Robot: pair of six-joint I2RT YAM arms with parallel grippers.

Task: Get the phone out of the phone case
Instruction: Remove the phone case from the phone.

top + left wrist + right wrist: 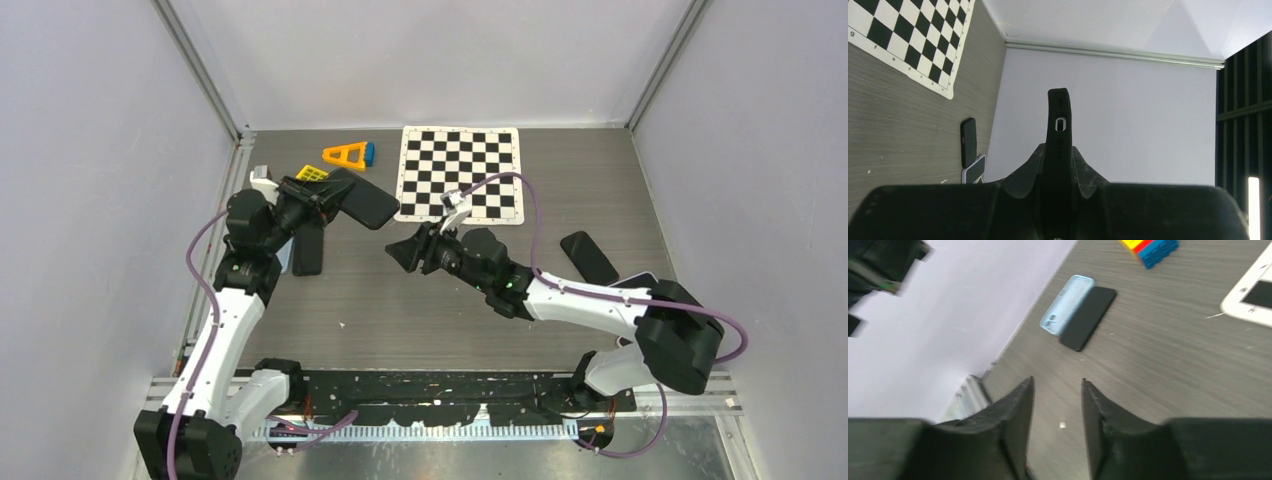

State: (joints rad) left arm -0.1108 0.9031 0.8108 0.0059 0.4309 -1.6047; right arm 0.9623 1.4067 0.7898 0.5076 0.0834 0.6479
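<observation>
At the near edge of the surface, the 2 arms were bolted side by side. From the near right, the right arm reached left toward the middle. Its jaws stood spread apart with nothing between them, hanging above bare wood grain.

Just behind that arm, a right black phone lay flat on the surface. A white-edged phone lay just beside it on the near side.

On the left, the left arm rose from its base. A left black phone lay flat beside it, with a light blue case alongside, the 2 touching along their long edges.

A little farther, the left jaws were pressed onto a black phone case and pinched it by 1 end, holding it off the surface. The free end pointed right, well apart from the right jaws. The left wrist view showed the case edge-on, standing straight out from between the fingers, with a raised button outline on its side. I could not tell from either view whether a phone sat inside.

Farther back on the left lay a yellow piece, an orange triangular frame and a blue block touching the frame. To their right, near the far wall, a checkerboard mat lay flat.
</observation>
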